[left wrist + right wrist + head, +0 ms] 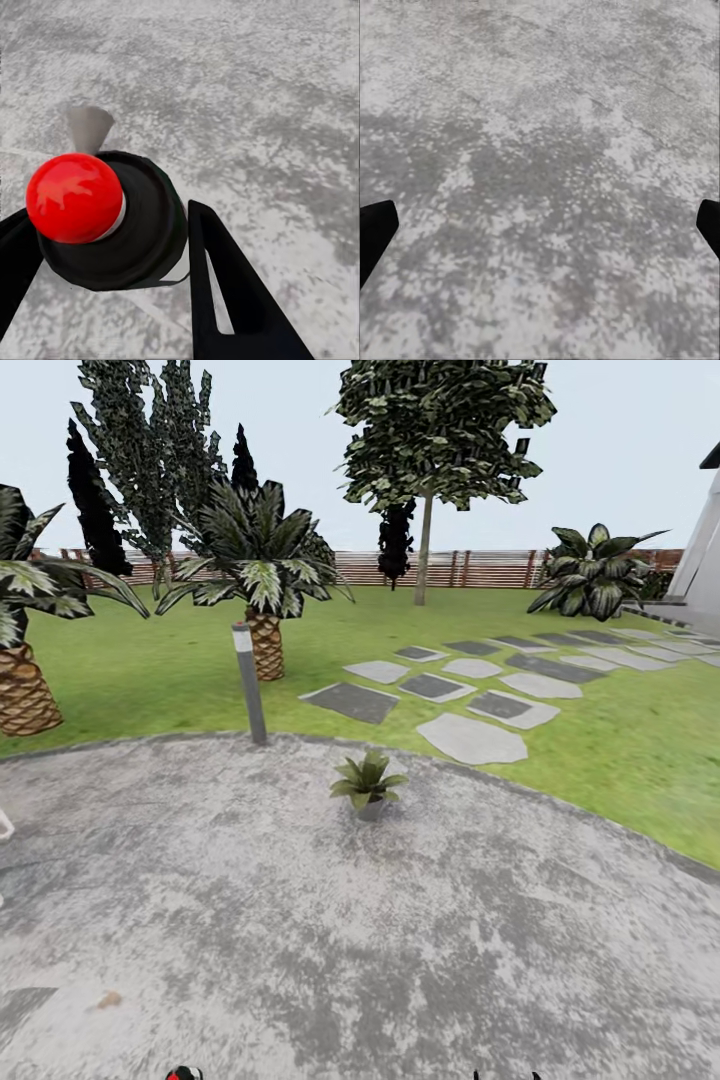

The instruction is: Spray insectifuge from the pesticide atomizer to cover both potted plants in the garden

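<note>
In the left wrist view, the pesticide atomizer (75, 196) shows its red round cap and black body, clamped between the dark fingers of my left gripper (112, 247). Its red cap (183, 1073) also peeks over the bottom edge of the head view. One potted plant (368, 785), a low rosette in a small grey pot, stands on the stone patio (300, 920) ahead of me, well beyond both arms. My right gripper (540, 232) hangs open over bare stone, its fingertips (505, 1076) just visible at the bottom of the head view.
A grey bollard lamp (248, 680) stands at the patio's far edge, left of the plant. Palms (262, 630) grow on the lawn behind it and at far left (20, 680). Stepping stones (470, 738) lead off to the right. A slat fence (470, 568) closes the back.
</note>
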Controlling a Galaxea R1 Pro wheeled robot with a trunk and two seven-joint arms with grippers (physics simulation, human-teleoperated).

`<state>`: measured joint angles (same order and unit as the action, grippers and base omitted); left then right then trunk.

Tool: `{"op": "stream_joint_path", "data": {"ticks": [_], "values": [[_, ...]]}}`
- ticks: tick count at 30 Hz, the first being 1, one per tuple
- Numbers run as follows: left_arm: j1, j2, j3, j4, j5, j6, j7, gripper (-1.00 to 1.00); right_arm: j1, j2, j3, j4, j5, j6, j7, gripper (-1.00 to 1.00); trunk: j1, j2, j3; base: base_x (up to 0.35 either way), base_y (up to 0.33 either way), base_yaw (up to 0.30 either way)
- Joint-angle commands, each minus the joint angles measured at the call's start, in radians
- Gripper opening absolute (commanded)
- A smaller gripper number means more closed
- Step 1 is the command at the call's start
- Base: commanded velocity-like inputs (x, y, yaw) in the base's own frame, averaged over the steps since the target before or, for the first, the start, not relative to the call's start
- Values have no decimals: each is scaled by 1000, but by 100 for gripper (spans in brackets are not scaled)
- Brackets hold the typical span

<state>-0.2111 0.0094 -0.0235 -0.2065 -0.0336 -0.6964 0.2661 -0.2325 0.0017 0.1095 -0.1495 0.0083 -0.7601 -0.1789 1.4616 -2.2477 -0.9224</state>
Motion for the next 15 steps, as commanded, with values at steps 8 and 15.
{"op": "stream_joint_path", "data": {"ticks": [8, 15], "values": [[-1, 2, -3, 0, -3, -2, 6, -100, -1, 0, 8, 1, 1, -1, -10, 100, 0, 0, -1, 304, 182, -23], [-1, 3, -3, 0, -2, -3, 5, -100, -1, 0, 8, 1, 1, -1, -10, 100, 0, 0, -1, 283, 234, -222]]}}
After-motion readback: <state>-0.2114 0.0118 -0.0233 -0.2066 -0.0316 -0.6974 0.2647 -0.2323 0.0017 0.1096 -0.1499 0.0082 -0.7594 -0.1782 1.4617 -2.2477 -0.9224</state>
